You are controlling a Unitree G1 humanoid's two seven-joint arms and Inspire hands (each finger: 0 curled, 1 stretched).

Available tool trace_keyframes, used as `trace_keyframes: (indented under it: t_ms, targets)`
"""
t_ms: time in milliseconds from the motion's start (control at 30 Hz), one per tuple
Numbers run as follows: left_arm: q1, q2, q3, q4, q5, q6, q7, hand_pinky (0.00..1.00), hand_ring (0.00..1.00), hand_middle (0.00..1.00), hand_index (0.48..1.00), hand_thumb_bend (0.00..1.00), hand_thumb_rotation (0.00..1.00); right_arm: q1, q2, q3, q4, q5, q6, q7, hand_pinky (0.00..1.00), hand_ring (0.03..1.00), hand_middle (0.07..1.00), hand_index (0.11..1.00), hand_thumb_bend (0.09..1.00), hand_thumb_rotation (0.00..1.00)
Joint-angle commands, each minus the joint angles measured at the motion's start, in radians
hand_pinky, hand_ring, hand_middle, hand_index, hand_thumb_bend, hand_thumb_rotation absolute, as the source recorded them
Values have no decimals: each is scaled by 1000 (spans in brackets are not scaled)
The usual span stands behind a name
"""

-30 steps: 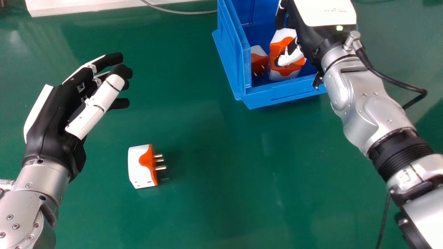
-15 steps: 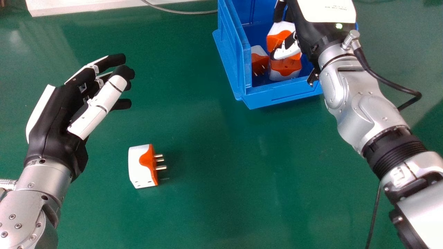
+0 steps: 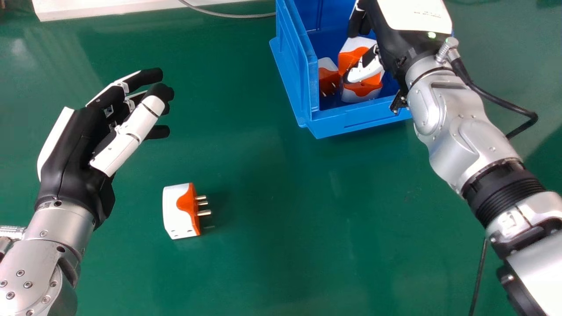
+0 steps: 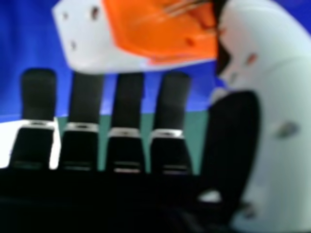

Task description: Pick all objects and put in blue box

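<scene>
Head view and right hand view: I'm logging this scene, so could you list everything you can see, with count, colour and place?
Table: one, green, under the box and the loose plug
Box: one, blue, far side, right of centre
Loose plug: one, white and orange, on the table's near left, prongs facing right
Boxed plugs: three, it seems, white and orange; one by the left wall, one beside it, one above that, pinched by the right hand
Strip: one, white, far left edge
Cable: one, grey, between strip and box
Hands: two, black and white; left hand above the table, right hand at the box
Forearms: two, silver, behind the hands
</scene>
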Motion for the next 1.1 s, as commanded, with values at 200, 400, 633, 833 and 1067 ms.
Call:
trace_keyframes:
  t_ms: [200,400,633,833,1067]
  targets:
    - [-12,-1,1,-10,0,-14,9,715,800,777,804,514,535,-23,-25,6,-46,-19,14,-2,809,968,994,933,643,0]
    - [-15,0,-1,-11,1,-11,10,711,798,775,802,516,536,-18,-23,10,-55,-25,25,-17,839,984,999,949,646,0]
    - [-19,-1,-2,-4,1,-18,9,711,797,775,802,521,540,-4,-20,0,-73,-10,31,-26,848,990,1000,954,648,0]
    - [-22,-1,-5,1,4,-20,10,711,798,775,802,522,543,40,-15,-26,-144,8,52,-26,851,990,1000,955,652,0]
    - [-21,-5,-6,3,2,-22,12,704,795,773,799,529,546,178,-24,-74,-368,17,81,-19,856,984,1000,957,651,0]
